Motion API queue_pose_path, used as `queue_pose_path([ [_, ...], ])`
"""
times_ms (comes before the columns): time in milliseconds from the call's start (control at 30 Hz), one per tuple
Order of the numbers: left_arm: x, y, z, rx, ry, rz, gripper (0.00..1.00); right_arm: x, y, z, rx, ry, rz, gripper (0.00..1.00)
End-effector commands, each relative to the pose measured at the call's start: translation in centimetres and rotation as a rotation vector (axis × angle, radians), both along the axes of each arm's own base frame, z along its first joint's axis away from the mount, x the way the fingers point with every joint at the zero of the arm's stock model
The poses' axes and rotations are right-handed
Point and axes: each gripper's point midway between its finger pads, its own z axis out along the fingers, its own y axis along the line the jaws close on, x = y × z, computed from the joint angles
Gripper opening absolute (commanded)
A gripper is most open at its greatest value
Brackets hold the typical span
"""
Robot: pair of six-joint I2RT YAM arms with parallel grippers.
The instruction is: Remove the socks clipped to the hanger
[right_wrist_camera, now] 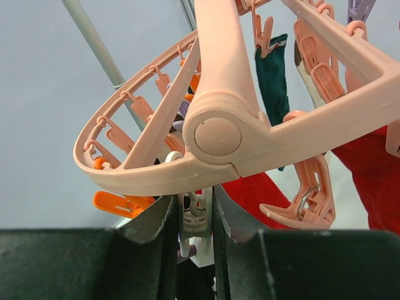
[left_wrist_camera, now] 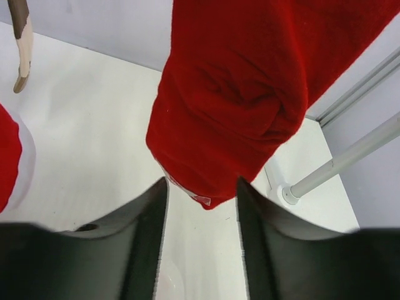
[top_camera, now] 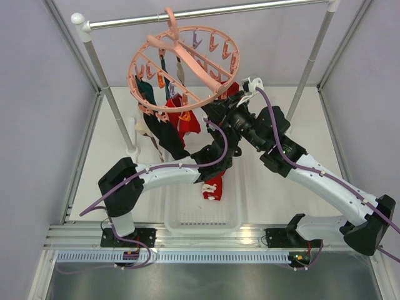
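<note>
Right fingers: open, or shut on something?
Shut: fingers of the right gripper press both sides of a pale clip under the hanger.

Robotics laboratory test cell. A white table (top_camera: 312,122) is enclosed by plain grey panels (top_camera: 31,125) held in aluminium framing (top_camera: 81,159). The left arm (top_camera: 165,172) and right arm (top_camera: 325,181), trailed by purple cables (top_camera: 94,204), are bolted to a slotted metal rail (top_camera: 206,232) at the near edge of that table.
</note>
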Motion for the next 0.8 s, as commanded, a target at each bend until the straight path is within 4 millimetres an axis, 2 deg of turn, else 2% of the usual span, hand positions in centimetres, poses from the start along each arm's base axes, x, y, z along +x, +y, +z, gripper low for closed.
queue_pose_path([
  [0, -0.8, -1.6, 1.5, 0.077, -0.023, -0.045, 0.48, -1.7, 2.4, -0.5, -0.013, 0.024, 0.102, 0.01],
  [33, -0.8, -1.7, 1.6, 0.082, -0.025, -0.052, 0.33, -1.8, 2.5, -0.5, -0.015, 0.024, 0.103, 0.01],
  [100, -1.0, -1.7, 2.1, 0.085, -0.031, -0.064, 0.17, -1.8, 2.4, -0.6, -0.018, 0.023, 0.101, 0.01],
  [133, -1.1, -1.5, 1.9, 0.088, -0.029, -0.067, 0.03, -1.9, 2.4, -0.6, -0.020, 0.023, 0.102, 0.01],
  [400, -3.0, -1.2, 2.5, 0.043, -0.038, -0.196, 0.02, -1.6, 1.8, -1.0, -0.029, 0.024, 0.067, 0.01],
  [433, -3.4, -0.9, 1.4, 0.057, -0.028, -0.215, 0.02, -1.5, 1.7, -1.1, -0.036, 0.025, 0.062, 0.03],
  [467, -4.0, -0.9, 2.4, 0.032, -0.041, -0.248, 0.02, -1.5, 1.6, -1.2, -0.037, 0.026, 0.053, 0.04],
  [500, -4.3, -0.7, 2.4, 0.031, -0.042, -0.263, 0.02, -1.5, 1.4, -1.4, -0.041, 0.026, 0.048, 0.05],
  [533, -4.6, -0.4, 1.4, 0.046, -0.032, -0.276, 0.02, -1.4, 1.3, -1.4, -0.044, 0.025, 0.041, 0.08],
  [600, -5.4, 0.3, 2.4, 0.019, -0.049, -0.300, 0.02, -1.3, 0.9, -1.6, -0.049, 0.025, 0.022, 0.14],
  [667, -6.0, 1.3, 1.6, 0.028, -0.041, -0.308, 0.02, -1.3, 0.7, -1.7, -0.053, 0.026, 0.012, 0.26],
  [700, -6.3, 1.8, 2.5, 0.011, -0.056, -0.310, 0.02, -1.3, 0.4, -1.7, -0.052, 0.025, 0.006, 0.32],
  [733, -6.5, 2.3, 1.9, 0.021, -0.049, -0.312, 0.02, -1.3, 0.4, -1.8, -0.055, 0.026, 0.004, 0.43],
  [767, -6.7, 2.7, 2.0, 0.019, -0.051, -0.312, 0.02, -1.4, 0.2, -1.8, -0.058, 0.026, 0.003, 0.49],
])
